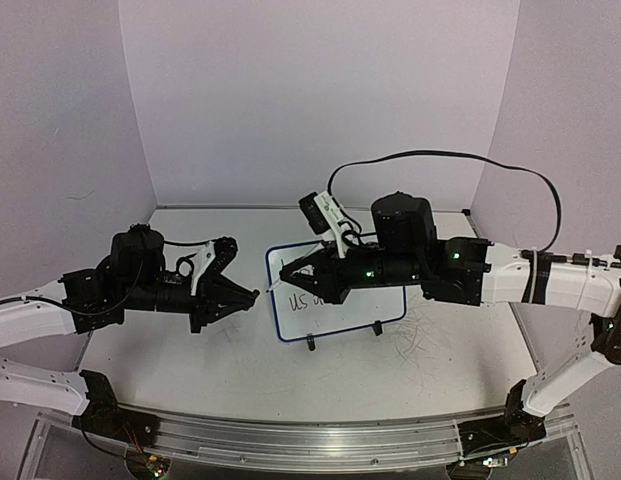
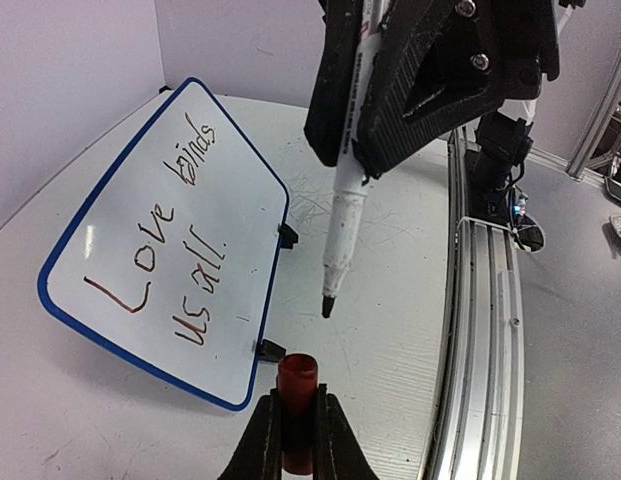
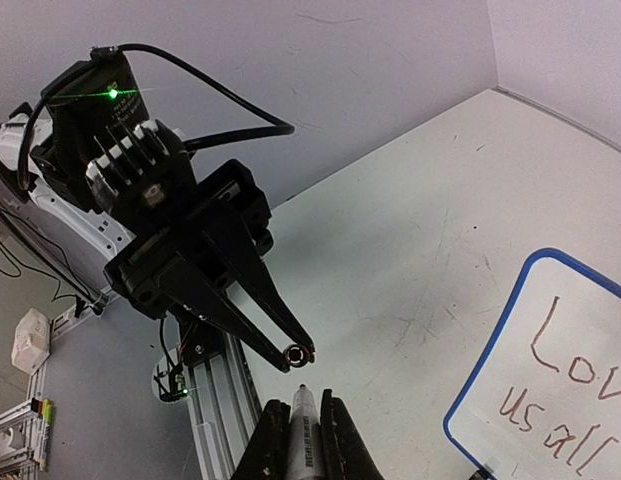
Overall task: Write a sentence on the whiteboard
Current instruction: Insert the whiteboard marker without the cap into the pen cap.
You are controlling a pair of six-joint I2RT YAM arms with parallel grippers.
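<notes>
One whiteboard stood mid-counter, bearing one two-line sentence. Just beside its rim, toward the counter's left edge, the left gripper was clenched on one red cap. The right gripper above that rim grasped one marker.

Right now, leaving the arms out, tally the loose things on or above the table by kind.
whiteboard: 1
marker: 1
red cap: 1
Total: 3
</notes>
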